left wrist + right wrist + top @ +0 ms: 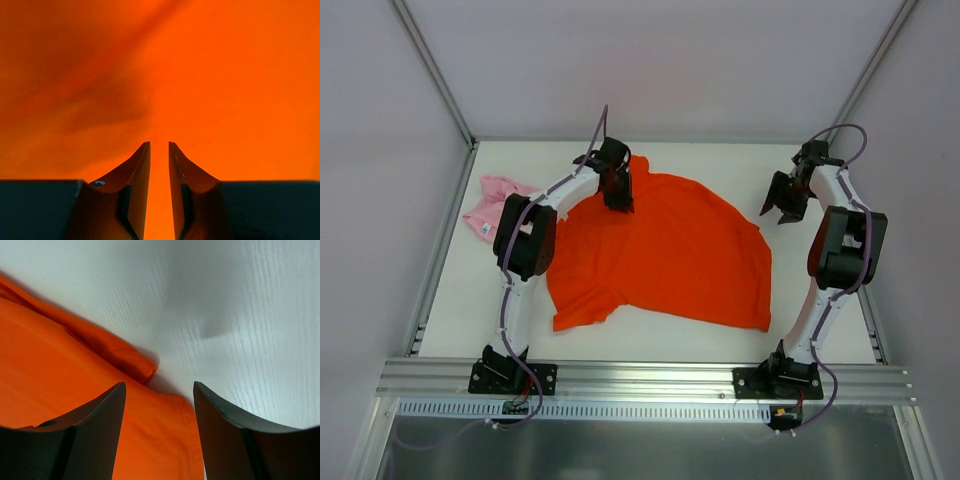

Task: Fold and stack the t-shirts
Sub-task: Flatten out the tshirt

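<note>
Big tee (670,250) was spread across the middle of the desk (720,155), with the small tee (492,205) bunched up off to its left. Left claw (618,200) sat over the big tee's far edge, and right claw (782,205) hung just beside its far-right edge.

The left arm (515,310) and right arm (815,315) have white links and black joint housings. Purple cables (603,122) run along each; the fingers (95,432) are black.
</note>
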Robot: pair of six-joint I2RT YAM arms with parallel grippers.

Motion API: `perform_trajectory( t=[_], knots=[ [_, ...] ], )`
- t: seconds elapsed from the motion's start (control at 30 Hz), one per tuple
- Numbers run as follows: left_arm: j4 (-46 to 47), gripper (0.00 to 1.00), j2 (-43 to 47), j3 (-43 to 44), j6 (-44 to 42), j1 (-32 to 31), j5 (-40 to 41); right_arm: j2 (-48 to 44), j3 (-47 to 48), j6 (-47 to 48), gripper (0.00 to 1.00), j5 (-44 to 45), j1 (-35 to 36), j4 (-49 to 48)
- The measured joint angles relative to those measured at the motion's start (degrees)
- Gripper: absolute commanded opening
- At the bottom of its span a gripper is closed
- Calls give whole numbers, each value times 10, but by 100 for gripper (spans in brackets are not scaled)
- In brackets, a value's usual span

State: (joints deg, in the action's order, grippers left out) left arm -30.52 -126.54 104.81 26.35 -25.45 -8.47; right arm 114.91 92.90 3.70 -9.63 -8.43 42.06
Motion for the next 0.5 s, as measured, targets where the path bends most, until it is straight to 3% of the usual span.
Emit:
perform_trajectory(
  t=[0.5],
  knots=[
    [35,22,-6,-77,34,13,5,65,26,-3,55,-49,-9,9]
  ],
)
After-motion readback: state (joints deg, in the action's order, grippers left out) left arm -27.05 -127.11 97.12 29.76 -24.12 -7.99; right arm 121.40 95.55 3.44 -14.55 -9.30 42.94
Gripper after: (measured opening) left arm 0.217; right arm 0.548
